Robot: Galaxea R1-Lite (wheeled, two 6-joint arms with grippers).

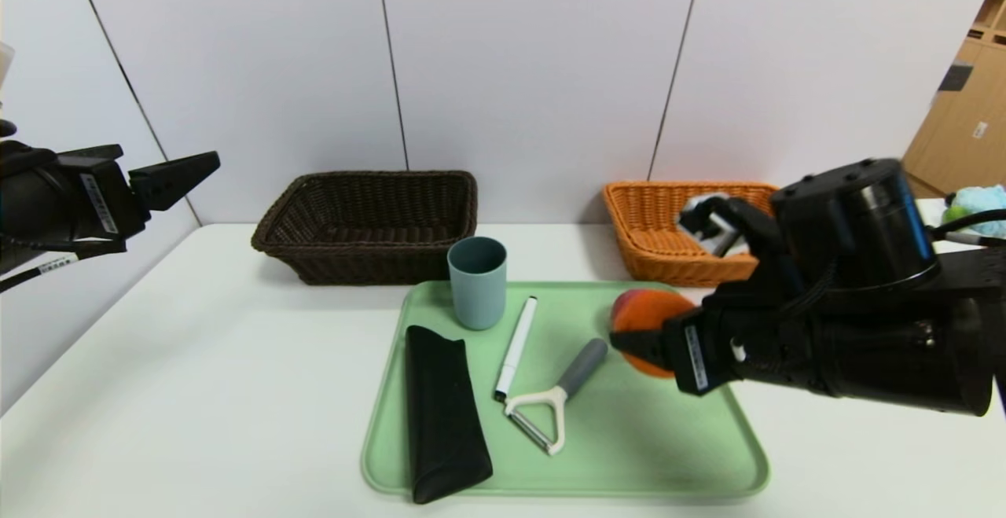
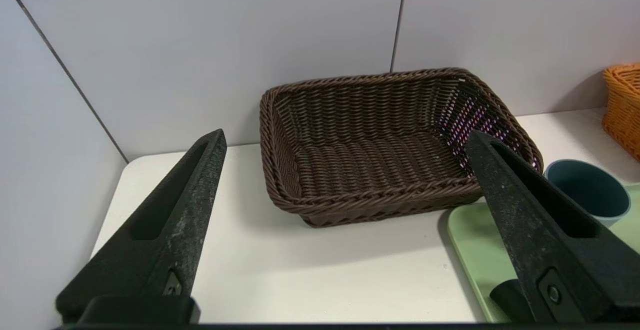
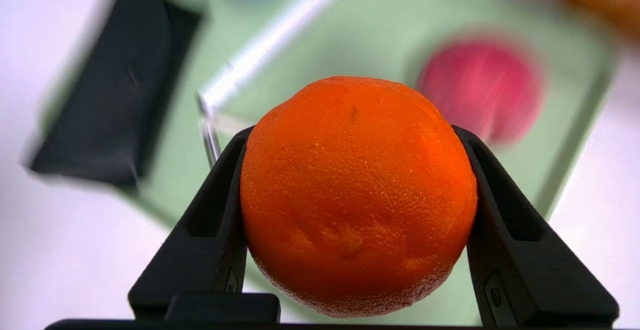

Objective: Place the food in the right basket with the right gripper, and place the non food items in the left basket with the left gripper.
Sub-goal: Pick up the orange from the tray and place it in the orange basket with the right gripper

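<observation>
The white tabletop (image 1: 196, 392) carries a pale green tray (image 1: 629, 439) at its middle, with two baskets behind it against the wall. The dark brown left basket (image 1: 369, 223) stands behind the tray's left corner; the orange-tan right basket (image 1: 660, 235) stands behind its right corner.

The right gripper (image 3: 350, 134) hangs above the right part of the tray, its jaws clamped on either side of the orange (image 3: 357, 195), which is lifted off the tray. The left gripper (image 2: 345, 139) hovers well off to the left, above the tabletop's left edge, jaws spread wide with nothing between them.

On the tray, the long black pouch (image 1: 444, 412) lies along the left side. The blue-grey cup (image 1: 477, 282) stands upright at the far left corner. The peach (image 3: 480, 87) rests on the tray beneath and beyond the held orange. The peeler (image 1: 558, 396) lies at the middle, grey handle pointing toward the far right. The white marker (image 1: 516, 347) lies between cup and peeler, black tip nearest.
</observation>
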